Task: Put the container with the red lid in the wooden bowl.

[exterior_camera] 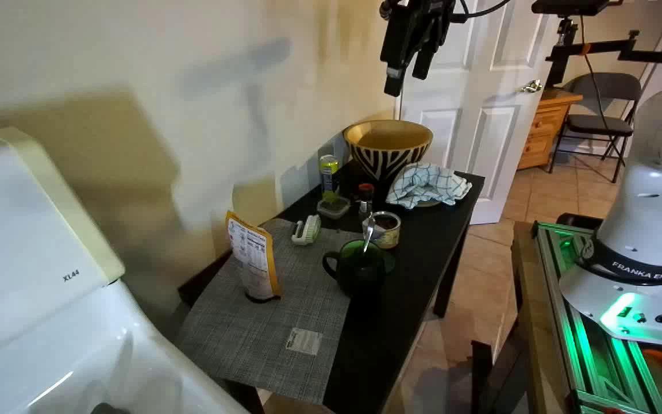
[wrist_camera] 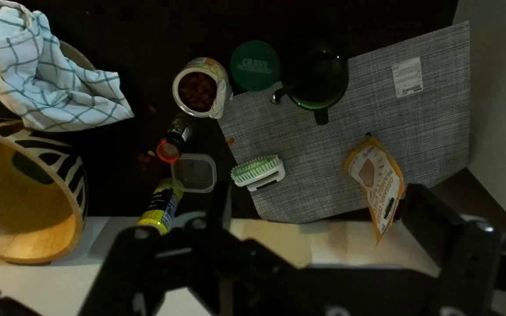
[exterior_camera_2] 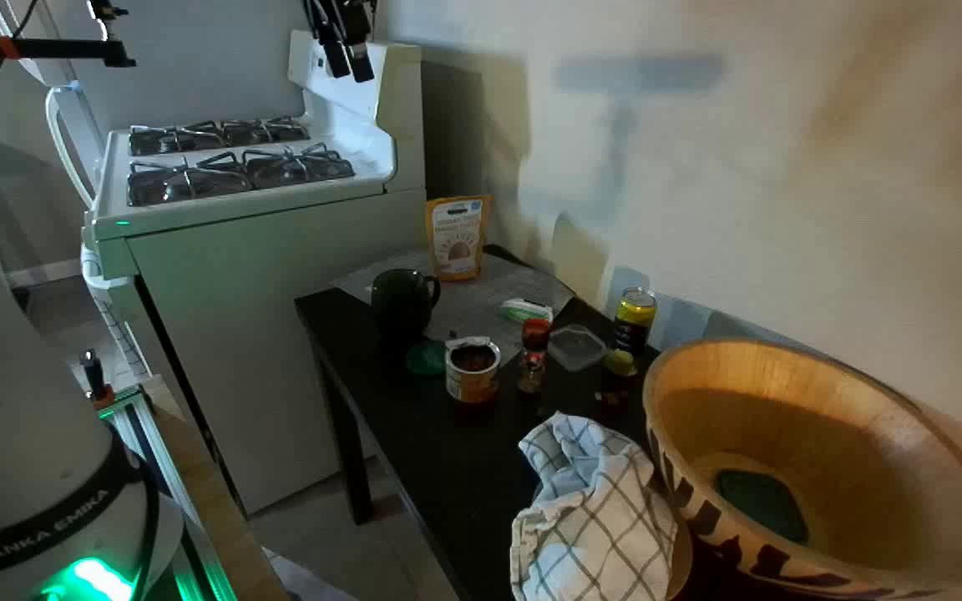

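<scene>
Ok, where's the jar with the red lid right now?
In the wrist view, the jar is left of centre on the black table, between the open can and the clear plastic tub.

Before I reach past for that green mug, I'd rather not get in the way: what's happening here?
A robot arm has its hand high above the table, open and holding nothing. The job is to put the container with the red lid in the wooden bowl. That's not done yet: the container stands upright on the table beside an opened can, outside the bowl.
</scene>
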`<act>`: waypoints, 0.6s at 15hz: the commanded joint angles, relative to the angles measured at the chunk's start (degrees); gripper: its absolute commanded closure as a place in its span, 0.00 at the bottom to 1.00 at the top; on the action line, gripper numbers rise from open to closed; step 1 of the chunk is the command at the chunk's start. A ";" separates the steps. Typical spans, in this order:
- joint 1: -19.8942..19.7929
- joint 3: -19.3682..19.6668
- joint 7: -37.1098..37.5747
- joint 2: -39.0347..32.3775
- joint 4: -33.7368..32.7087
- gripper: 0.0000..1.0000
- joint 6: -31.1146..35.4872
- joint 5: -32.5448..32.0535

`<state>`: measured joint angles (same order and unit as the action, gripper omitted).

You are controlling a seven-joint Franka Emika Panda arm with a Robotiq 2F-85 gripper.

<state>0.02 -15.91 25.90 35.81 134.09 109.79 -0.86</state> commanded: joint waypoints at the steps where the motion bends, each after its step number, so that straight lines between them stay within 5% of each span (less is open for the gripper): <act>1: 0.72 0.56 0.35 -0.16 -0.12 0.00 -0.11 -0.43; 5: 0.72 0.56 0.35 -0.16 -0.14 0.00 -0.11 -0.43; 9: 0.35 7.70 -8.12 -5.00 -0.12 0.00 0.76 1.60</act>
<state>0.01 -13.46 23.79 34.48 134.09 109.79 -0.88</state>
